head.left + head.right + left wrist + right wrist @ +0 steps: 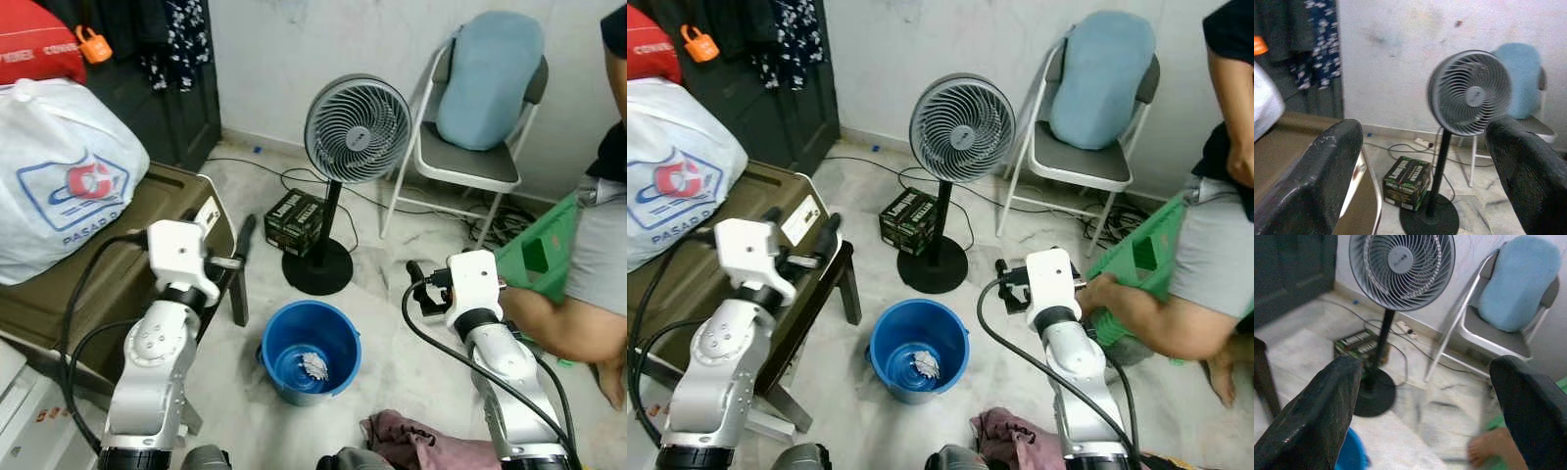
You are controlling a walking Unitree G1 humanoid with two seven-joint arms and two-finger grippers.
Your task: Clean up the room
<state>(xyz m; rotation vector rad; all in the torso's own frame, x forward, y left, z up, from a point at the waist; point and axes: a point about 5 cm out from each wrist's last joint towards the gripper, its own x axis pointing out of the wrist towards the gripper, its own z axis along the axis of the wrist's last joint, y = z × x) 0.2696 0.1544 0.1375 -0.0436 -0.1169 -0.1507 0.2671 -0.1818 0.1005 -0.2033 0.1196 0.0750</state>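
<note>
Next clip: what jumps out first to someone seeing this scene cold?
The grey standing fan dominates the middle of the room, with a blue bucket on the floor just in front of its base, something white lying inside. The left gripper and right gripper are both raised and open, holding nothing. At the right edge, a person bends over a green basket, close to the right arm.

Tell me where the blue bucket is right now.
The blue bucket stands on the floor between both arms in the eye views, just in front of the standing fan's round black base, with a crumpled cloth nearer the robot.
</note>
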